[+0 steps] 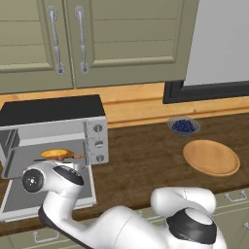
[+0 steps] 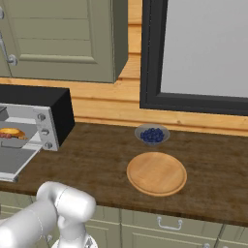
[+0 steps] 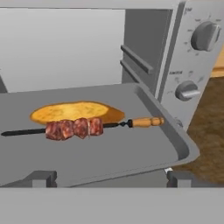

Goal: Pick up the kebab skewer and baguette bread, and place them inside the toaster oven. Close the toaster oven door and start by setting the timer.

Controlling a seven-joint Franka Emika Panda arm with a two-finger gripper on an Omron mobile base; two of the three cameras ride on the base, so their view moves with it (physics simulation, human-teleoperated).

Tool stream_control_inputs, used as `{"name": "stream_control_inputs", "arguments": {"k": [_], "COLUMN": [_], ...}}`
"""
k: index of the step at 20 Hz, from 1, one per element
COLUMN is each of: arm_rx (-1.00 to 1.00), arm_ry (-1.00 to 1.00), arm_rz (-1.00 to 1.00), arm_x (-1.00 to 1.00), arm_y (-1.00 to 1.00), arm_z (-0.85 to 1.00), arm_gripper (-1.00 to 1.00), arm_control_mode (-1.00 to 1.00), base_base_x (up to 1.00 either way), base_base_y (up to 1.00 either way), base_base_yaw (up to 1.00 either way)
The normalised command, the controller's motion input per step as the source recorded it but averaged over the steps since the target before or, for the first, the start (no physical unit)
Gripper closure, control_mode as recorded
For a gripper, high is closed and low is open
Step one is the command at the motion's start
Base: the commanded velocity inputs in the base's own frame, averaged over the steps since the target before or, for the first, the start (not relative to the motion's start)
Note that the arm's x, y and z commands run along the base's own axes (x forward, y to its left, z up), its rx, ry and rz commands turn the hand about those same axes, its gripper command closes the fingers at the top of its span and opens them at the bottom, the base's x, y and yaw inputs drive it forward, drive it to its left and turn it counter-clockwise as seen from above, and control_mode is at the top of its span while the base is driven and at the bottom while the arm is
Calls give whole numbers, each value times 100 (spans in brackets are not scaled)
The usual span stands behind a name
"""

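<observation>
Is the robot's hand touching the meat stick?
Apart. In the hand view the open gripper sits at the tray's front edge, and bare tray shows between its fingertips and the kebab skewer.
</observation>
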Motion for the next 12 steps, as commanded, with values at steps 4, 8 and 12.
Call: {"name": "stream_control_inputs", "arguments": {"k": [4,8,12], "arm_rx": [0,0,0], "arm_ry": [2,0,0], "arm_rz": [13,8,4], "arm_x": [0,4,11], "arm_y": [0,0,0], "arm_z": [-29,-20,-20], "arm_gripper": [-100,-100,-100], "arm_control_mode": [-100,-100,-100], "base_base_x": [0,0,0], "base_base_y": [0,0,0], "base_base_yaw": [0,0,0]}}
